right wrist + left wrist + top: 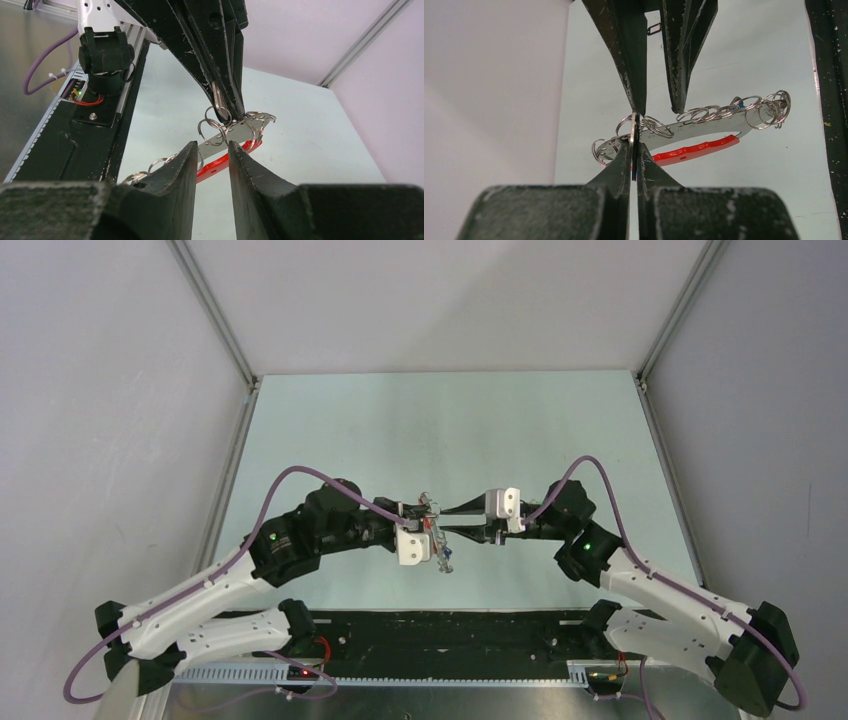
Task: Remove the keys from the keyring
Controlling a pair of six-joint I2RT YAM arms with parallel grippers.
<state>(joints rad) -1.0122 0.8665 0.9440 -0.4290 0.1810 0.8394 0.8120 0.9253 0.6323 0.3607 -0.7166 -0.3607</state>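
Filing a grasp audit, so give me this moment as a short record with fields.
left gripper: jaws shut, pinching thin metal near one end of the keyring
right gripper: jaws apart, tips at its silver bar; contact unclear
keyring: held clear of the table, red part alongside the bar, split rings along it

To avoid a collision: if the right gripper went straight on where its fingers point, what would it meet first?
Most likely the keyring, held by the left gripper: its plate and rings lie in line with the gap between the right gripper's open fingers. Depth is unclear.
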